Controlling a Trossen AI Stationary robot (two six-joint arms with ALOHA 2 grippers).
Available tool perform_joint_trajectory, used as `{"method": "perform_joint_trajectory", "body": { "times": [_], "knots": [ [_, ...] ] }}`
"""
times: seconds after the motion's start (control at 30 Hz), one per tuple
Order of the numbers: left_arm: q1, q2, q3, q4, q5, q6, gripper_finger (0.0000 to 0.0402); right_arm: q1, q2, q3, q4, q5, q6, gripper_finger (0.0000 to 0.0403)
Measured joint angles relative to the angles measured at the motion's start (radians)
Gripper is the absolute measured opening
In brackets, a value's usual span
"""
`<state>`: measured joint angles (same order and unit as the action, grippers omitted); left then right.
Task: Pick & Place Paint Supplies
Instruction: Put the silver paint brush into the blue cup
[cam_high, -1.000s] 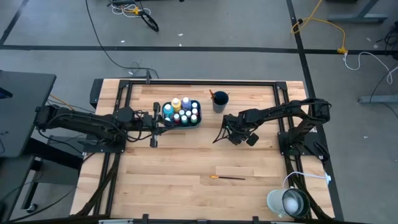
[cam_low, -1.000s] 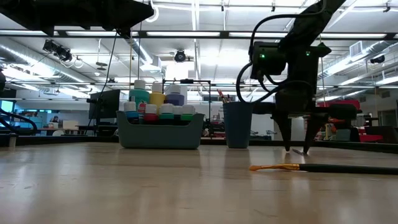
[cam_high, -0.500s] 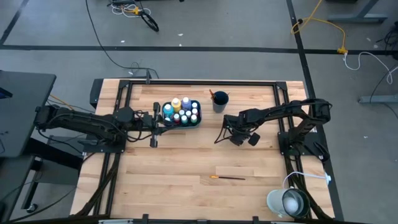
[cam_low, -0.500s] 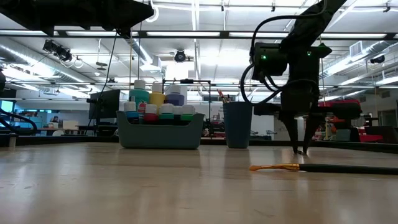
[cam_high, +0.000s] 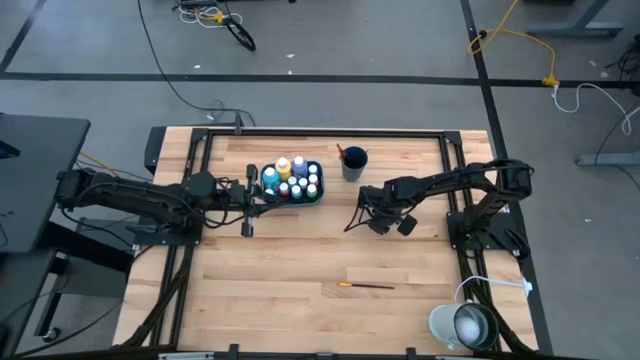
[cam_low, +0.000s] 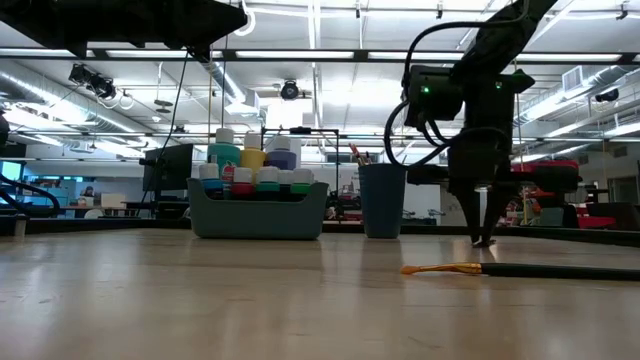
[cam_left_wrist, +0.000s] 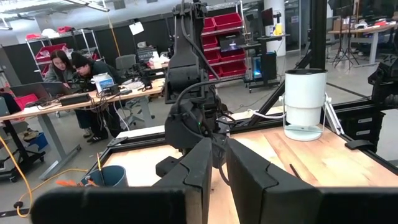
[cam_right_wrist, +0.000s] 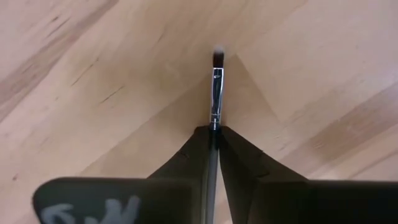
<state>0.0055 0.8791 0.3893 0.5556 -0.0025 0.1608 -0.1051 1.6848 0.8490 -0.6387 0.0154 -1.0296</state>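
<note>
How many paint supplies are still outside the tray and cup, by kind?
Paintbrushes: 2 (loose brush lying flat; gripped brush in the right gripper)
Paint bottles: 0 outside
Total: 2

Teal tray (cam_high: 318, 186), blue cup (cam_high: 354, 163)

Right gripper (cam_right_wrist: 214, 134): its two dark fingers, spread wide apart a second earlier, closed in on the thin silver-ferruled, dark-tipped paintbrush (cam_right_wrist: 216, 93) lying on the pale wooden tabletop (cam_right_wrist: 93, 93). The fingers pinched the brush just behind the ferrule, bristle end sticking out ahead of the tips.

In the low view the fingers (cam_low: 483, 215) drew from a splayed V into one narrow point touching the table. The gripper shifted slightly sideways across that view while closing.

In the high view the right arm's wrist (cam_high: 385, 215) moved only slightly.
</note>
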Motion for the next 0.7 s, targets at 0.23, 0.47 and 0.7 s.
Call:
{"method": "perform_joint_trajectory", "body": {
  "times": [0.23, 0.47, 0.7],
  "knots": [
    [0.0, 0.0, 0.0, 0.0, 0.0, 0.0, 0.0055, 0.008, 0.0, 0.0, 0.004, 0.005, 0.026, 0.0032],
    [0.0, 0.0, 0.0, 0.001, -0.001, 0.0, 0.0055, 0.007, -0.018, 0.0, -0.001, -0.017, 0.106, 0.0009],
    [0.0, 0.0, 0.0, 0.002, -0.003, -0.001, 0.0055, 0.014, -0.071, -0.005, 0.013, -0.245, 0.182, 0.0008]
  ]
}}
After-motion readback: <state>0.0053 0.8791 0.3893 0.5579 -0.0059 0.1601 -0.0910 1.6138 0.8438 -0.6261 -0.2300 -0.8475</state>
